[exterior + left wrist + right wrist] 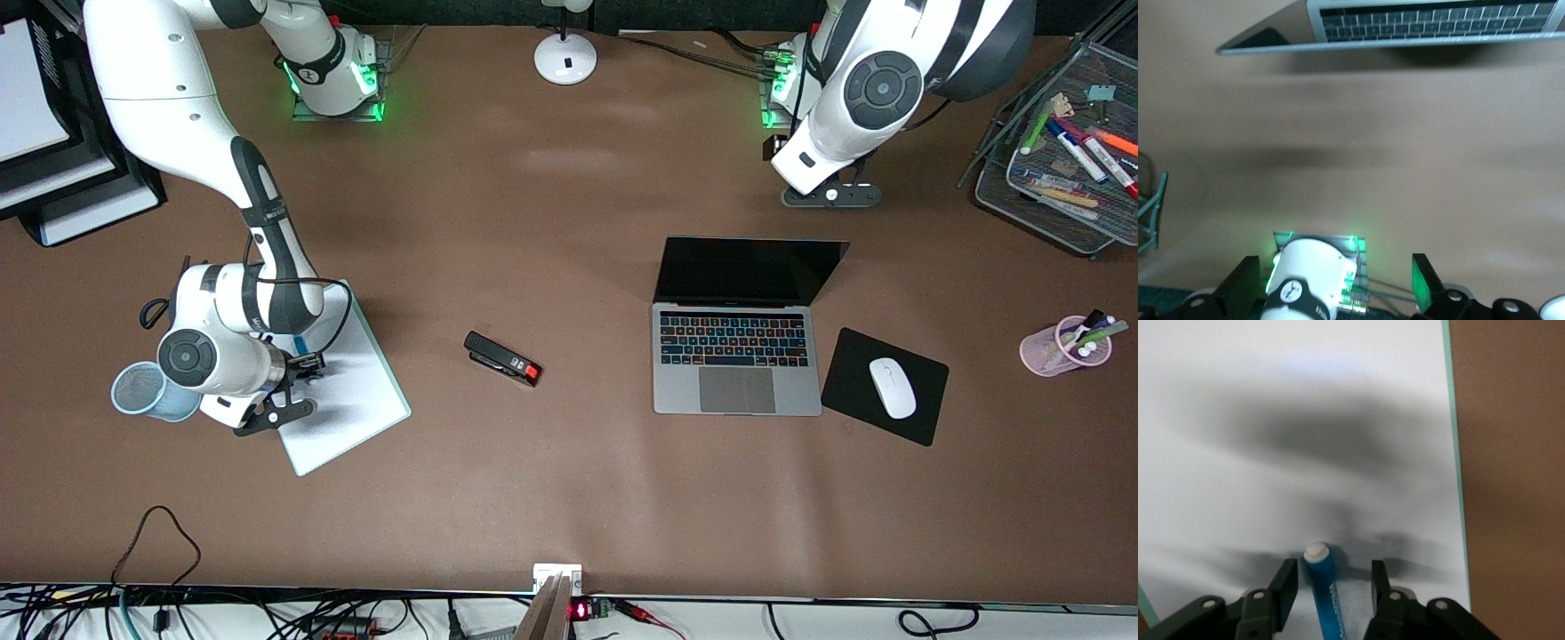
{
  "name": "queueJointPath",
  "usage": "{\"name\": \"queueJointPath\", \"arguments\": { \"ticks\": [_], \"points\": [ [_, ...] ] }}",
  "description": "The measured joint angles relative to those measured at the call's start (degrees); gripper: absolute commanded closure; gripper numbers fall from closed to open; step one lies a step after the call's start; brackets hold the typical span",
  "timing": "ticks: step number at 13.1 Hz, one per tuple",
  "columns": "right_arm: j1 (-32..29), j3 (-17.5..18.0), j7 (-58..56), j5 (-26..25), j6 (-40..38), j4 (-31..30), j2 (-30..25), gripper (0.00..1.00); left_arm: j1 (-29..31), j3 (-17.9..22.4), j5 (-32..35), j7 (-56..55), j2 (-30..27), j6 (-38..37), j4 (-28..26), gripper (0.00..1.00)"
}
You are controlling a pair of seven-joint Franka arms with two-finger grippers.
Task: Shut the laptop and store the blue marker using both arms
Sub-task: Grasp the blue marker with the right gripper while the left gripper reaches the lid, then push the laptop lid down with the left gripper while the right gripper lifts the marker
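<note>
The laptop [736, 356] stands open on the table, its screen up; its edge also shows in the left wrist view [1425, 27]. The blue marker [1325, 593] lies on the white clipboard [356, 391], its pale end pointing away from the wrist. My right gripper [1331, 583] is low over the clipboard and open, one finger on each side of the marker, not gripping it. In the front view the right gripper [300, 360] mostly hides the marker [300, 342]. My left gripper [831, 191] is moving, open and empty, over bare table, near its own base [1315, 273].
A black stapler [502, 358] lies between clipboard and laptop. A blue mesh cup [142, 389] stands beside the right wrist. A white mouse [892, 387] sits on a black pad [853, 356]. A pink pen cup [1062, 347] and a mesh marker tray [1067, 204] stand at the left arm's end.
</note>
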Motion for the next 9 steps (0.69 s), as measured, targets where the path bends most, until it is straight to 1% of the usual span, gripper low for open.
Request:
{"name": "queueJointPath", "arguments": {
  "ticks": [1,2,3,4,5,6,9],
  "points": [
    [0.00,0.00,0.00,0.00,0.03,0.00,0.00,0.55,0.00,-0.48,-0.05,0.00,0.05,2.37,-0.97,0.00],
    [0.01,0.00,-0.01,0.00,0.06,0.00,0.00,0.55,0.00,-0.82,-0.11,0.00,0.21,4.39,-1.77,0.00],
    [0.01,0.00,-0.01,0.00,0.08,0.00,0.00,0.59,0.00,-0.94,-0.14,0.00,0.55,6.14,-2.34,0.00],
    [0.01,0.00,-0.01,0.00,0.11,0.00,0.00,0.59,0.00,-0.95,-0.15,0.00,1.18,8.00,-2.62,0.00],
    [0.01,0.00,-0.01,0.00,0.14,0.00,0.00,0.60,0.00,-0.95,-0.16,0.00,2.19,9.81,-2.72,0.00],
    [0.03,0.00,-0.01,0.01,0.15,0.00,0.00,0.62,0.02,-0.94,-0.16,0.00,3.63,11.91,-2.76,0.00],
    [0.06,0.01,-0.01,0.01,0.16,0.00,0.06,0.64,0.26,-0.81,-0.17,-0.11,8.90,18.93,-2.80,0.00]
  ]
}}
